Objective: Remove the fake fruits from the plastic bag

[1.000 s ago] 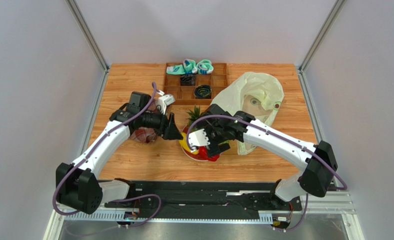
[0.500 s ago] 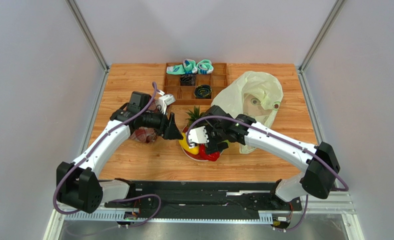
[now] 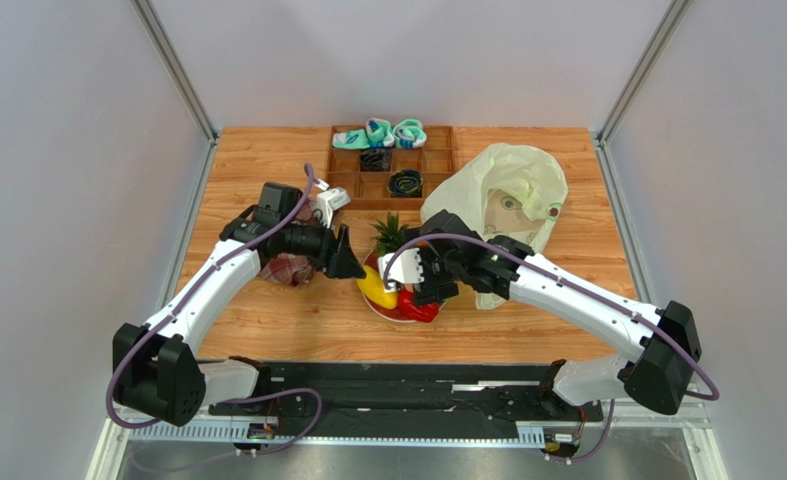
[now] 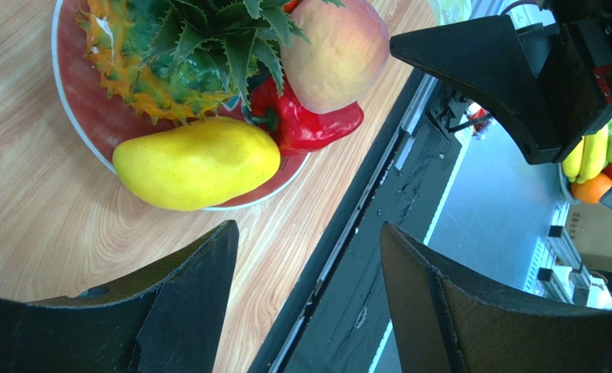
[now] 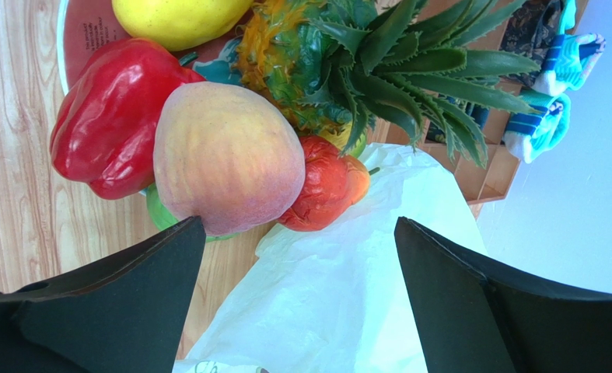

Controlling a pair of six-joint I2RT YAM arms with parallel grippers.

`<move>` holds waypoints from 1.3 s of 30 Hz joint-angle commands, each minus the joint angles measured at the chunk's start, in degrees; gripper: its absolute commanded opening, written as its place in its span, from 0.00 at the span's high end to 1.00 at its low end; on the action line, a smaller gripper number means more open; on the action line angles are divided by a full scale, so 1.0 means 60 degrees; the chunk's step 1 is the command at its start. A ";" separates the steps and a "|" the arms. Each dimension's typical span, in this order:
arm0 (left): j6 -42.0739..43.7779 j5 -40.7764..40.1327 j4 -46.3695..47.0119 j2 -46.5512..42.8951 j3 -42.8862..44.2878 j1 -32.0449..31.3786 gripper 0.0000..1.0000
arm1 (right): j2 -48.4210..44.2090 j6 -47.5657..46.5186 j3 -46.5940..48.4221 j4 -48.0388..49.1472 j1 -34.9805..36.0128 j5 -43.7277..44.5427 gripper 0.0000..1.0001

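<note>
Right wrist view, right tool (image 5: pixel 297 225) spread wide near peach (image 5: pixel 227 159), plate (image 5: pixel 83 39) print unreadable, left tool (image 4: pixel 307 229) wide too

fake fruits (image 5: pixel 223 148) on plate (image 4: pixel 91 124) | plastic bag (image 3: pixel 507 190) just right of plate | tray (image 3: pixel 435 160) behind | cloth (image 3: pixel 289 270) left

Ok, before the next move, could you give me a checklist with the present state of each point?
1. Right gripper open and empty: ok.
2. Left gripper open and empty: ok.
3. Peach, red pepper, mango and pineapple resting on the plate: ok.
4. No fruit left inside the plastic bag: cannot tell.
5. Bag edge clear of the plate: not ok, it reaches the small red fruit.
</note>
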 commanded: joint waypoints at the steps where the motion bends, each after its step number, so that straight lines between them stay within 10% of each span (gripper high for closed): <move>1: 0.0278 0.0021 0.0183 -0.0206 0.0282 0.0030 0.24 | -0.0308 0.0320 -0.0200 0.0574 0.0004 0.0227 0.00; 22: 0.0190 -0.0170 0.0520 -0.0001 0.0238 0.0030 0.24 | 0.0102 0.1229 -0.0478 0.1628 0.0004 0.0902 0.00; 39: 0.0279 -0.0155 0.0461 0.0160 0.0311 0.0030 0.24 | -0.2709 0.0877 -0.0683 -0.1080 -0.0288 -0.0328 0.02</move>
